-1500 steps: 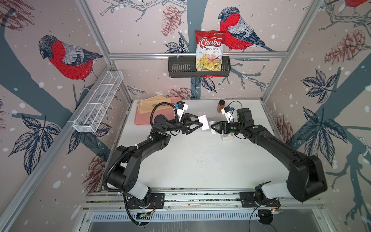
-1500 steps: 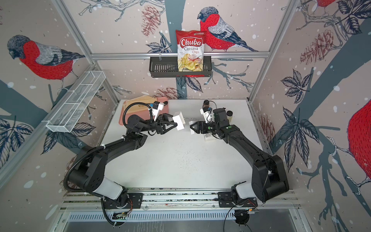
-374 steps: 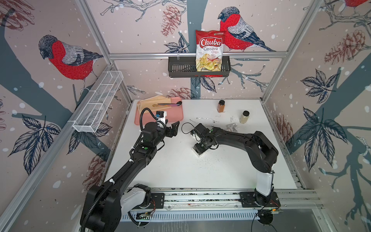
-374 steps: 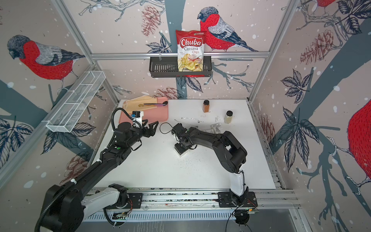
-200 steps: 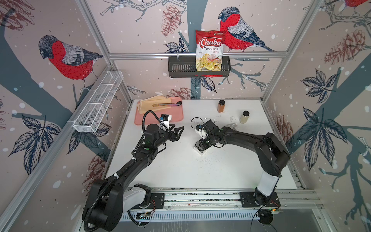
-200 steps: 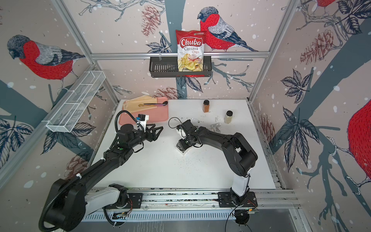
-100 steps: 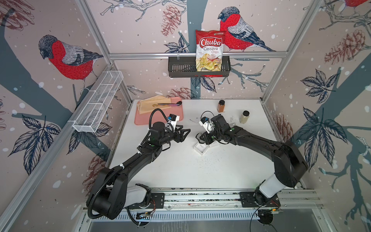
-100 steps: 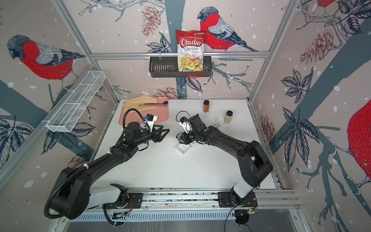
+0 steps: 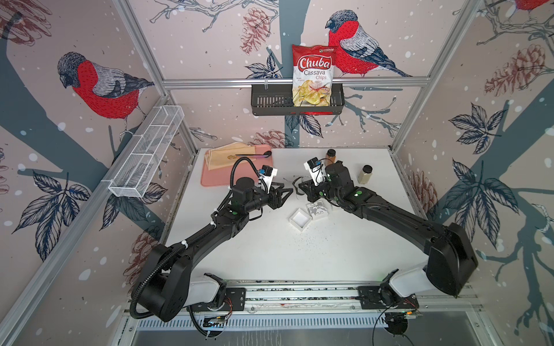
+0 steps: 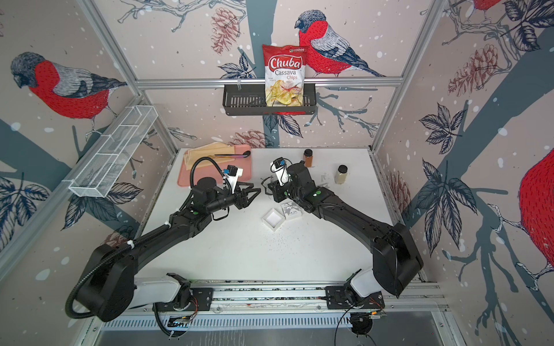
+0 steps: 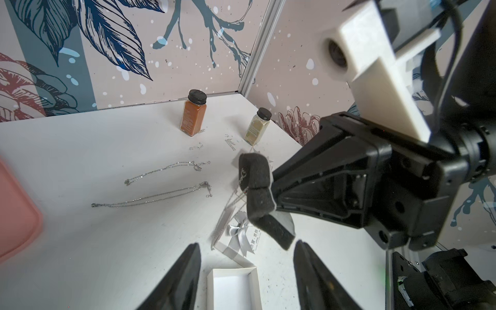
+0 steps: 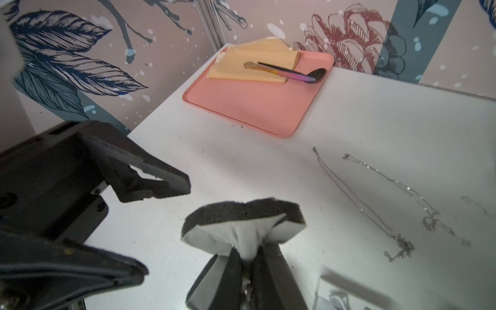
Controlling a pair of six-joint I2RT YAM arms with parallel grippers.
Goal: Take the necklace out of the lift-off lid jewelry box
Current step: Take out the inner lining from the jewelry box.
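Above the tabletop (image 9: 269, 254), just beyond the emptied jewelry box (image 9: 300, 229), the foam insert (image 11: 256, 185), necklace (image 11: 243, 174) dangling from it, is now held lifted clear by the clenched right hand (image 12: 247, 257), and the released, empty left hand (image 11: 247, 244) has been brought close, so removal is judged nearly complete.

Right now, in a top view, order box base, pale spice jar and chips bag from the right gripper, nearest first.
From the right gripper:
1. box base, table centre
2. pale spice jar, to its right
3. chips bag, back-wall basket
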